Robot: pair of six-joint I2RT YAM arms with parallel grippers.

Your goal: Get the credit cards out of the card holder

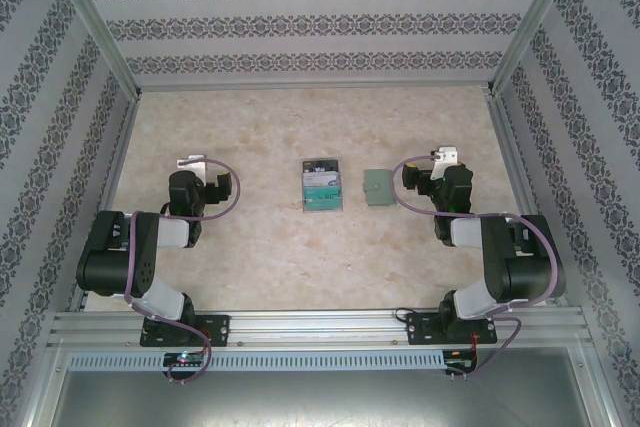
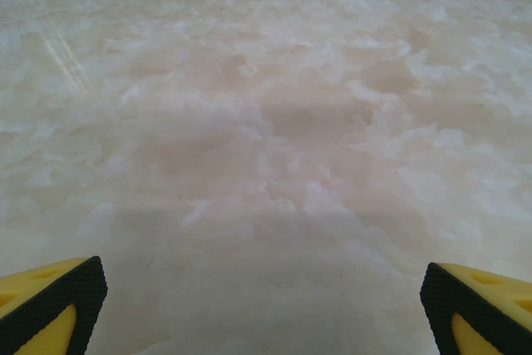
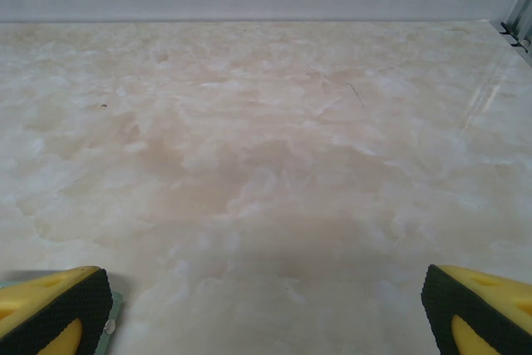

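The credit cards (image 1: 322,185) lie in a small teal, white and dark stack at the middle of the table. Just right of the card holder they are in, flat on the table, is a grey-green square. A pale green corner of the square shows beside my right gripper's left finger. The left gripper (image 1: 193,163) (image 2: 264,295) hangs open over bare table, well left of the cards. To the right of the square, the right gripper (image 1: 443,157) (image 3: 266,297) is open too. Nothing sits between either pair of yellow, black-padded fingers (image 2: 58,297).
The marbled beige tabletop (image 1: 270,247) is boxed in by patterned walls on three sides, with metal posts at the back corners (image 1: 497,77). A metal rail (image 1: 320,327) along the near edge carries both arm bases.
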